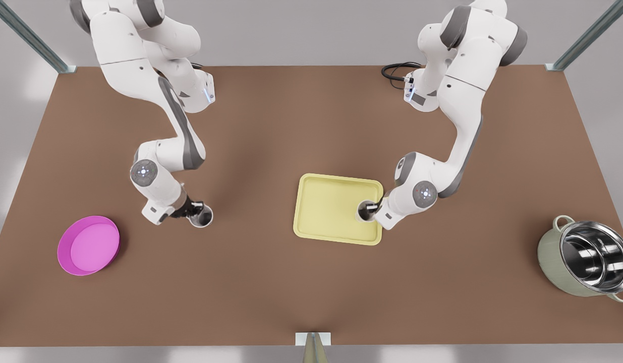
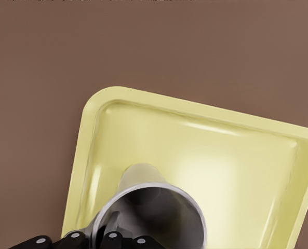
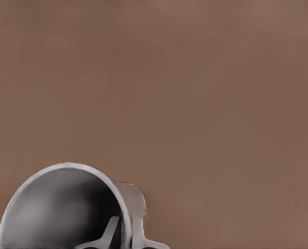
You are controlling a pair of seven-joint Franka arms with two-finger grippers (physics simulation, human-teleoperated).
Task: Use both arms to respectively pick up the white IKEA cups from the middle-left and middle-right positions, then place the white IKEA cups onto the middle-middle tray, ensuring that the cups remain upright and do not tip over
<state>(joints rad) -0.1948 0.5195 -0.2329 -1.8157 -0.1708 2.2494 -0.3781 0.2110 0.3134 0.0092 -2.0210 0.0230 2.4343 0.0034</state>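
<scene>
On the front view's right, my left gripper (image 1: 374, 208) is shut on the rim of one white IKEA cup (image 1: 364, 210). It holds that cup upright over the right part of the pale yellow tray (image 1: 326, 201). In the left wrist view this cup (image 2: 143, 181) stands over the tray (image 2: 221, 155), with the left gripper (image 2: 109, 236) pinching its wall. I cannot tell whether the base touches the tray. On the front view's left, my right gripper (image 1: 192, 212) is shut on the other cup (image 1: 204, 217) over bare table. The right wrist view shows the right gripper (image 3: 125, 233) straddling the wall of that cup (image 3: 55, 207).
A round magenta-pink dish (image 1: 88, 245) sits at the front view's left, near the right arm's cup. A large steel-lined pot with handles (image 1: 588, 262) stands at the far right. A black cable (image 1: 394, 70) lies at the table's back edge.
</scene>
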